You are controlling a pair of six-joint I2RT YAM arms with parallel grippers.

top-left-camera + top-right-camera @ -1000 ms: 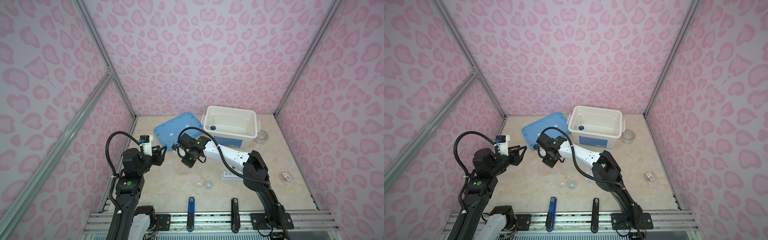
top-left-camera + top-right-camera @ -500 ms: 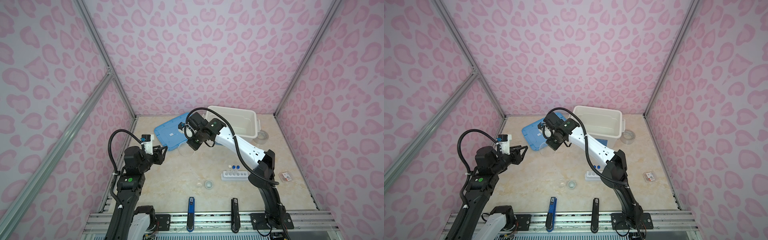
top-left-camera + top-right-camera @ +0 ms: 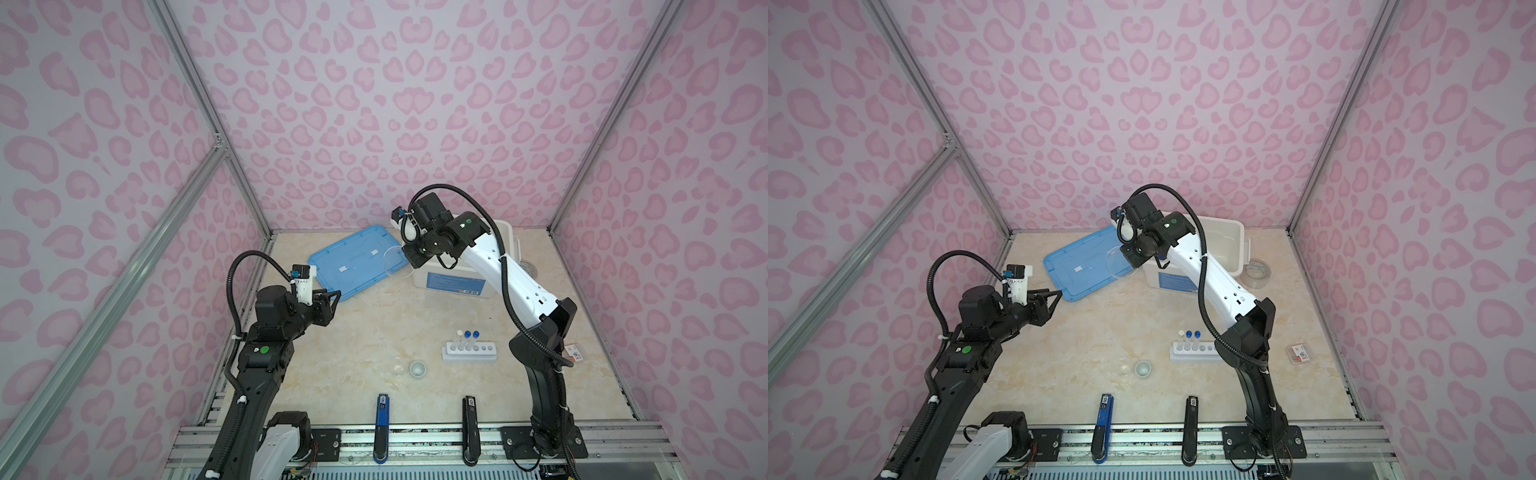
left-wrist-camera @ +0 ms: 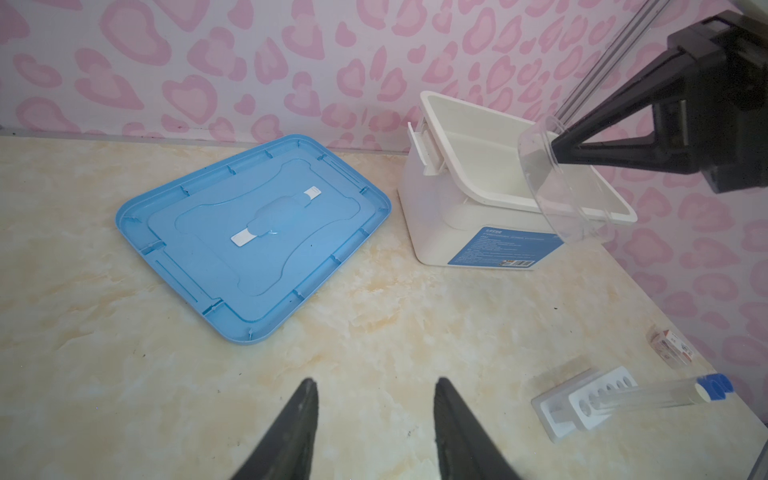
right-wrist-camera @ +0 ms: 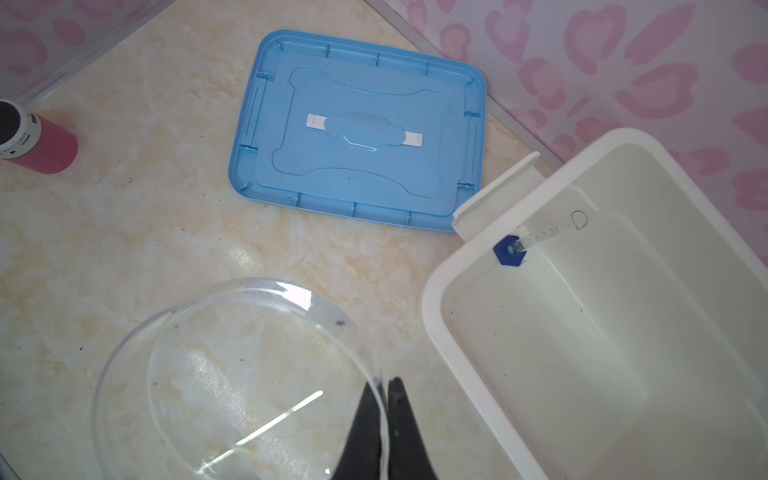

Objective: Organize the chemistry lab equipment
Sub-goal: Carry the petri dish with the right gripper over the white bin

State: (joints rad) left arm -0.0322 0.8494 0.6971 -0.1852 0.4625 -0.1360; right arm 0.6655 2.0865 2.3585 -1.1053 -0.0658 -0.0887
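My right gripper is shut on the rim of the clear round dish, which hangs tilted in the air by the near left corner of the white bin. Both top views show the dish above the blue lid's edge. A tiny blue-based cylinder lies inside the bin. The white six-hole rack stands at the front right with three capped tubes in it. A small white cup sits left of the rack. My left gripper hovers open over bare table, holding nothing.
The blue lid lies flat left of the bin. A clear tape roll sits right of the bin. A pink jar lies near the left wall. A small box rests at the right edge.
My right arm has lifted the dish from low over the table's middle and carried it back toward the bin. The left arm has barely shifted.
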